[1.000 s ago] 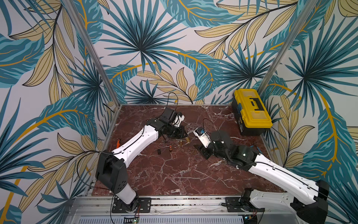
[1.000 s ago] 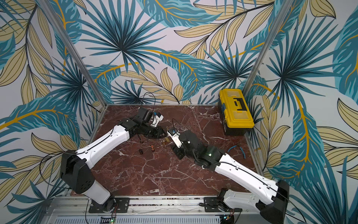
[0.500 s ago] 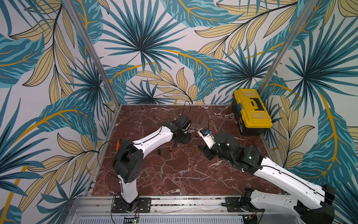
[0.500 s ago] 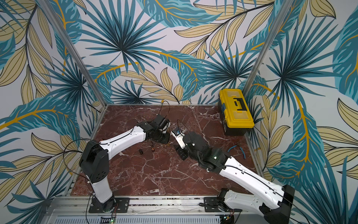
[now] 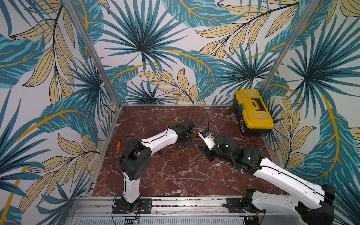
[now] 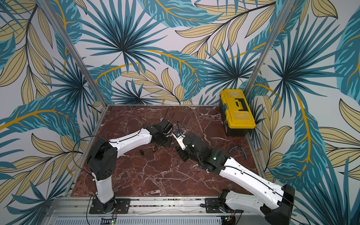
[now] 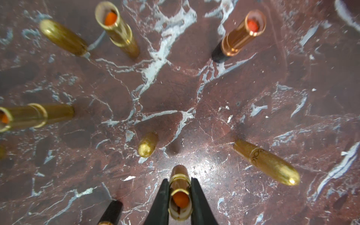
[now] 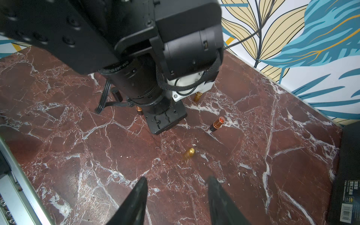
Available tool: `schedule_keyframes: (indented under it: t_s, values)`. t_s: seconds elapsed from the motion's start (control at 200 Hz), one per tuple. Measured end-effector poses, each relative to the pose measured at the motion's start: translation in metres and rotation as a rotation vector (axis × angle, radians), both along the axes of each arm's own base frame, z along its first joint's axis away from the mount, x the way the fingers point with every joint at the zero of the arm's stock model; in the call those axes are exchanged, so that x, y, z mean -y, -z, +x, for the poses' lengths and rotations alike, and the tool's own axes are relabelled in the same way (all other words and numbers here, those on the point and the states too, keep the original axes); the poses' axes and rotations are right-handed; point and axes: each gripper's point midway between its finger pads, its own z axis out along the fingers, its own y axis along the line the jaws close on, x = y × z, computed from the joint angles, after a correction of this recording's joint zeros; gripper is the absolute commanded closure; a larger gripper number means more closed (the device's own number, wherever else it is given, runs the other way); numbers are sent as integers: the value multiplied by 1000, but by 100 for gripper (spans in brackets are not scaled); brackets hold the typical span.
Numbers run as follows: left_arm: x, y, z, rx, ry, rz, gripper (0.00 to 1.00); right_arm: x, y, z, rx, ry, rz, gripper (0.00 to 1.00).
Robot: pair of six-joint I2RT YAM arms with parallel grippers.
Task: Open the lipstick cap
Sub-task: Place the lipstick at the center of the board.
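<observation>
L gripper moved down, closer to table; L arm seemingly folded up.

Surface: red-brown marble, white veins
Walls: white, teal and beige leaf print
Toolbox: yellow lid, black body
Lipstick: gold tube, orange stick
Arms: white with black joints

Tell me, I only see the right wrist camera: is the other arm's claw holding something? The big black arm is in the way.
Observer: Yes, the left wrist view shows the left gripper shut on a gold lipstick.
Operator: Is its lid on?
Observer: No, it's open; the orange stick shows inside.
Operator: Any tools around?
Observer: In a top view, an orange screwdriver lies on the table beside the left arm.
</observation>
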Motion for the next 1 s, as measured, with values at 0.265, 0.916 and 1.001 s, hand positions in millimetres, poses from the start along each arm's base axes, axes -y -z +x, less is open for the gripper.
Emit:
schedule_keyframes:
  t_s: [0.265,0.916,1.001]
  values:
    - [1,18,-19,40,30,61,85,-2,7,2,-13,1,-18,48]
    - [-11,20,-30,105,-11,38,73,-5,17,5,-32,4,-43,48]
    - [-13,23,-32,98,-14,43,65,-5,17,5,-32,3,-43,48]
